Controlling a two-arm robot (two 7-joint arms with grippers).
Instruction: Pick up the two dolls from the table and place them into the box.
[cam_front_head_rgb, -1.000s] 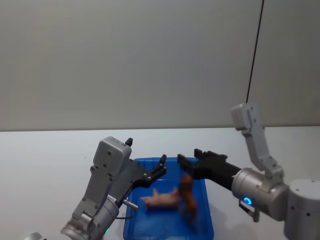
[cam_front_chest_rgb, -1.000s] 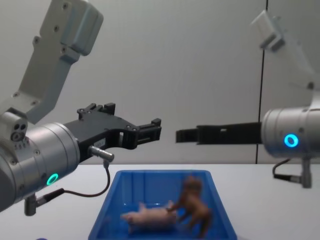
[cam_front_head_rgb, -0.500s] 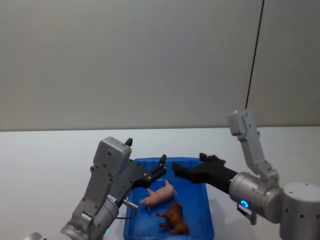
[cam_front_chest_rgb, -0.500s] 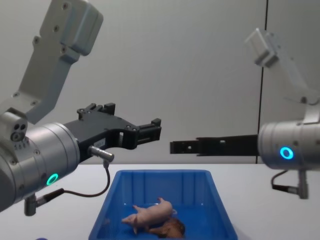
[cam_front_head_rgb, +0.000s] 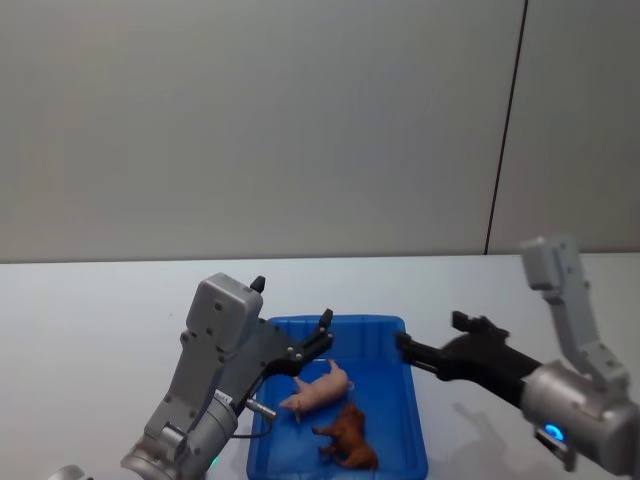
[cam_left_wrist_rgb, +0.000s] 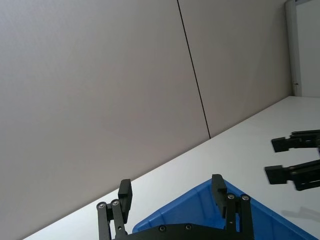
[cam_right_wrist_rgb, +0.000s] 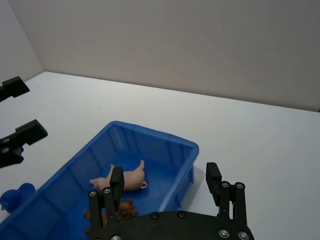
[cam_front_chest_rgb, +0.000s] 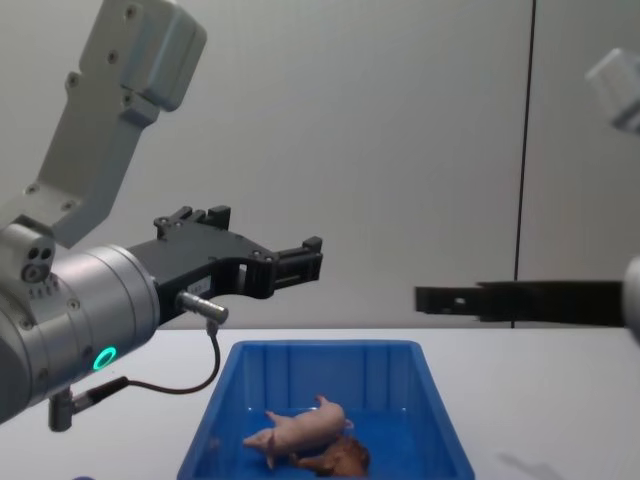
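The blue box (cam_front_head_rgb: 412, 405) stands on the white table (cam_front_head_rgb: 90, 310) between my arms. The pink pig doll (cam_front_head_rgb: 318, 388) lies on its side inside it, and the reddish-brown dog doll (cam_front_head_rgb: 346, 440) lies right beside it, nearer to me. My left gripper (cam_front_head_rgb: 322, 335) hovers open over the box's left rim, holding nothing. My right gripper (cam_front_head_rgb: 430, 338) is open and empty just past the box's right wall. The chest view shows the pig (cam_front_chest_rgb: 300, 428) and dog (cam_front_chest_rgb: 340, 457) on the box floor (cam_front_chest_rgb: 320, 365), below both grippers (cam_front_chest_rgb: 312, 257) (cam_front_chest_rgb: 425, 298).
White tabletop stretches to both sides of the box and behind it (cam_right_wrist_rgb: 260, 130). A plain grey wall with a dark vertical seam (cam_front_head_rgb: 505, 130) closes off the back.
The dog doll, in mid-air over the box a second ago, now lies on the box floor beside the pig. My right gripper has drawn back to the right, off the box. The left arm has not moved.
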